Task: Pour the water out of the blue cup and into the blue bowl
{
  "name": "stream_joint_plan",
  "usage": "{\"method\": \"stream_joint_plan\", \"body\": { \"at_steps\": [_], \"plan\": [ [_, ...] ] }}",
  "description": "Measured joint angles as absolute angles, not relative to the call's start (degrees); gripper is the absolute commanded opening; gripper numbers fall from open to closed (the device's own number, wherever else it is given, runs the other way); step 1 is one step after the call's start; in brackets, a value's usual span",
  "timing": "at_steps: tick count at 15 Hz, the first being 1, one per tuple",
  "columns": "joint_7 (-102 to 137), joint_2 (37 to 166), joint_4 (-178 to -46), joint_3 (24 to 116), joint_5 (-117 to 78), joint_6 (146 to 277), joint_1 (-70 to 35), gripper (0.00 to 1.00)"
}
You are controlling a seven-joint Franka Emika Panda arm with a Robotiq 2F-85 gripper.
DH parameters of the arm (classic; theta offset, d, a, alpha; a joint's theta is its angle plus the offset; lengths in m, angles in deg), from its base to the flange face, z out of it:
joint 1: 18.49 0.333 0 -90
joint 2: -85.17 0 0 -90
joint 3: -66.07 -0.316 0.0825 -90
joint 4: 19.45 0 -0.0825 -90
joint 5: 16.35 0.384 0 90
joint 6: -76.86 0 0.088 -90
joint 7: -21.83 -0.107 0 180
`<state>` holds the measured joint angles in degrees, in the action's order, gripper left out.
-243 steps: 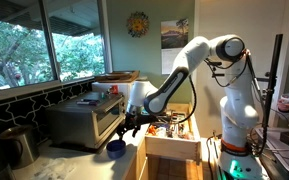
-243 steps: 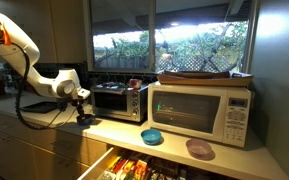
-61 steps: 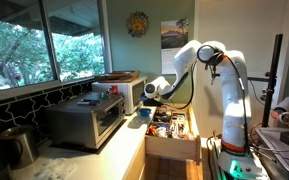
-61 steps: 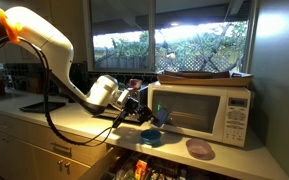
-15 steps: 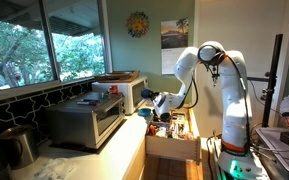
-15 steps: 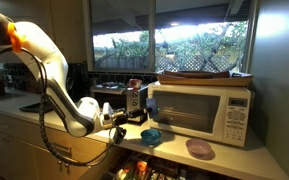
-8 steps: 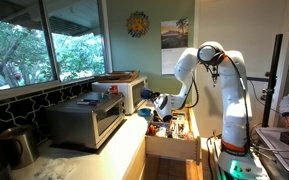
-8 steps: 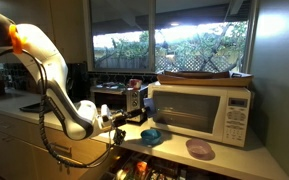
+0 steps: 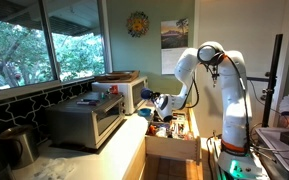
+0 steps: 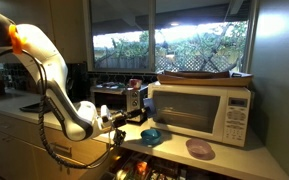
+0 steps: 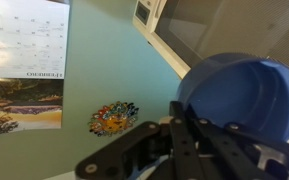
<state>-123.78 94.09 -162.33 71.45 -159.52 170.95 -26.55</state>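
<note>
The blue cup [image 11: 242, 92] fills the right of the wrist view, dark royal blue, lying tilted against my black fingers. My gripper [image 11: 187, 125] is shut on its rim. In an exterior view my gripper [image 10: 136, 115] hovers just left of the blue bowl [image 10: 152, 136], a pale turquoise dish on the counter in front of the microwave; the cup shows dark blue there. In an exterior view my gripper [image 9: 164, 102] hangs above the open drawer. No water is visible.
A white microwave [image 10: 200, 110] stands behind the bowl, with a toaster oven [image 10: 118, 100] to its left. A purple dish [image 10: 199, 149] lies further along the counter. An open drawer [image 9: 170, 136] full of packets juts out below the counter.
Nothing has visibly moved over the last second. About four seconds ago the cup was held tipped right above the bowl; it is still held above it.
</note>
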Motion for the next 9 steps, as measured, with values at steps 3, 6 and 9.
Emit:
{"method": "stream_joint_plan", "body": {
  "at_steps": [3,6,9],
  "plan": [
    [-123.8,94.09,-162.33,71.45,-159.52,170.95,-26.57,0.01],
    [-123.74,94.05,-162.06,71.44,-158.08,172.01,-26.67,0.01],
    [-121.31,93.17,-159.27,71.73,-150.77,180.61,-27.45,0.01]
  ]
}}
